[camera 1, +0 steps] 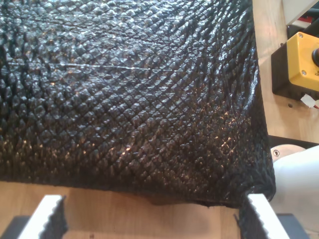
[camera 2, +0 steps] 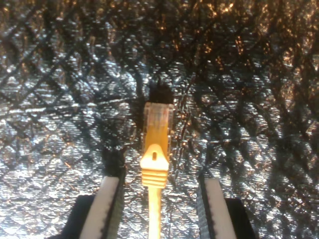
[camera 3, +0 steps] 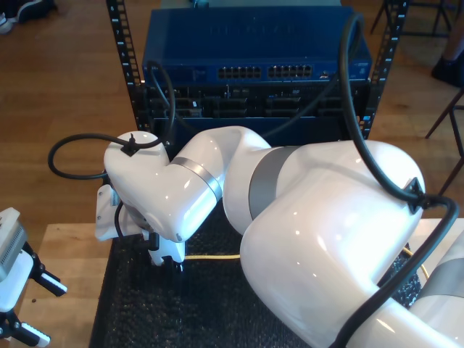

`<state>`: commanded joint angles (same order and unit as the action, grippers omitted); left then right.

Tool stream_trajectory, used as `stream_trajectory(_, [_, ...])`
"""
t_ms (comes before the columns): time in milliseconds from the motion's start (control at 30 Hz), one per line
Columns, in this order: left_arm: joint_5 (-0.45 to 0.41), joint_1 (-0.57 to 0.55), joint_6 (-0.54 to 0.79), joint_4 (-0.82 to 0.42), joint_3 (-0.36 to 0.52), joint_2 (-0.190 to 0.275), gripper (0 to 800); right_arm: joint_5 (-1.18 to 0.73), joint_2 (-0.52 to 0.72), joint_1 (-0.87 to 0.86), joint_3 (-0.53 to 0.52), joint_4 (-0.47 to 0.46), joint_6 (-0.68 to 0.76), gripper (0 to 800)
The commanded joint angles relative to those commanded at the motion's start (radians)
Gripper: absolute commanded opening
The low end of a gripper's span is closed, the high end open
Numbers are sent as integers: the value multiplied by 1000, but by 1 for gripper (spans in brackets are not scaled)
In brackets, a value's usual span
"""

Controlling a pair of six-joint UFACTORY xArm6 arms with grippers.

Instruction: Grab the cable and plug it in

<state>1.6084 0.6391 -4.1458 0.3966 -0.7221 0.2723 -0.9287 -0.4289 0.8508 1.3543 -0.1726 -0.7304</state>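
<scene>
My second end effector (camera 2: 157, 209) hangs low over the black textured mat (camera 2: 60, 99), fingers partly spread on either side of the cable (camera 2: 157, 144), whose clear plug and yellow boot lie flat on the mat, untouched. My first end effector (camera 1: 149, 219) is wide, empty, just off the mat's edge above the wooden bench (camera 1: 124, 209).

Open jaws, plug in the gap

Cable (camera 2: 155, 149) lying midway between my second gripper (camera 2: 160, 209) fingers — clear mat (camera 2: 249, 124) either side; ahead, free mat beyond the plug tip.

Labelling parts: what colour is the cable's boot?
Yellow boot, clearest in the second wrist view.
</scene>
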Motion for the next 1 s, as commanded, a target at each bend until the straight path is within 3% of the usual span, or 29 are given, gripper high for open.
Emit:
stream_trajectory(767, [0, 0, 0, 0, 0, 0, 800, 20, -2, 6, 5, 5, -2, 363])
stream_trajectory(1000, [0, 0, 0, 0, 0, 0, 800, 20, 0, 6, 3, 6, -2, 291])
